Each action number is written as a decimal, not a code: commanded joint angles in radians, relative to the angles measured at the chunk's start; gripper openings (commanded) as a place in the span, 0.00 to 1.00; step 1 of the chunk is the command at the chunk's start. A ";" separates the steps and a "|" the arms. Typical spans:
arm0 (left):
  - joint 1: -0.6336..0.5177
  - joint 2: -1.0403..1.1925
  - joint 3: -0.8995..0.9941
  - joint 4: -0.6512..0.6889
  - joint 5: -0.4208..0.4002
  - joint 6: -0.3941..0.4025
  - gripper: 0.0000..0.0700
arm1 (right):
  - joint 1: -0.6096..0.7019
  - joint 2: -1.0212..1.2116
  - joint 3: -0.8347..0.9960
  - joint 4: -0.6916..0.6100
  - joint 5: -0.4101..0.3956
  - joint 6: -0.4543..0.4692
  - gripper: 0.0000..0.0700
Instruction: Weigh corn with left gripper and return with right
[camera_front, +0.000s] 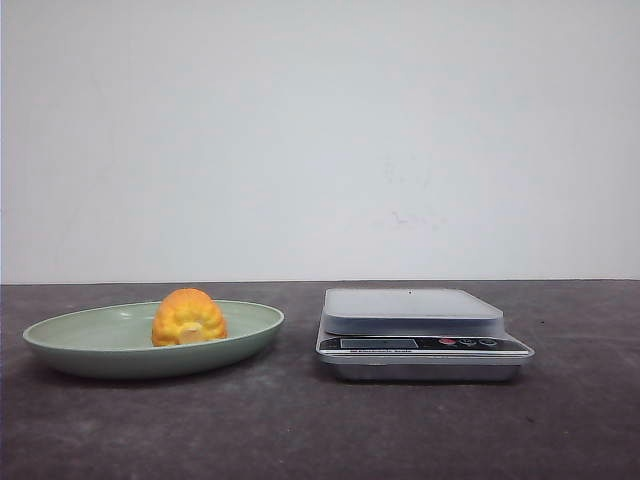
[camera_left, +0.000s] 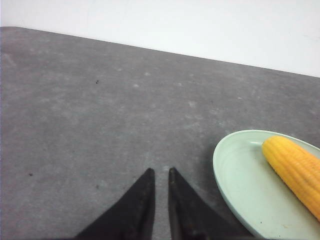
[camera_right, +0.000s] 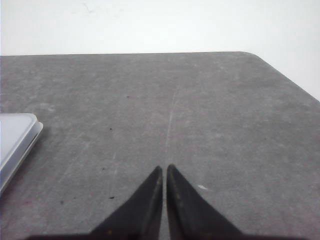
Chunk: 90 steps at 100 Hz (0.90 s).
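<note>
The yellow-orange corn (camera_front: 189, 317) lies in a pale green plate (camera_front: 90, 350) on the left of the table; its ribbed side also shows in the left wrist view, corn (camera_left: 295, 167) on plate (camera_left: 240, 185). A silver kitchen scale (camera_front: 420, 332) stands to the plate's right, its platform bare. My left gripper (camera_left: 160, 172) hovers over bare table beside the plate's rim, its fingers nearly together with a thin gap and nothing between them. My right gripper (camera_right: 164, 168) is shut over bare table, with the scale's corner (camera_right: 15, 137) off to one side. Neither gripper shows in the front view.
The dark grey tabletop (camera_front: 320, 430) ends at a white wall behind. Its rounded far corner (camera_right: 250, 54) shows in the right wrist view.
</note>
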 joint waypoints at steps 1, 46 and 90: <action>0.001 -0.002 -0.018 -0.005 -0.002 0.020 0.00 | 0.001 0.000 -0.003 0.008 -0.002 0.004 0.01; 0.001 -0.002 -0.018 -0.003 -0.013 0.021 0.00 | 0.002 0.000 -0.003 -0.003 -0.020 0.053 0.01; -0.006 0.206 0.385 0.084 -0.032 -0.173 0.01 | 0.003 0.162 0.307 -0.048 -0.043 0.259 0.00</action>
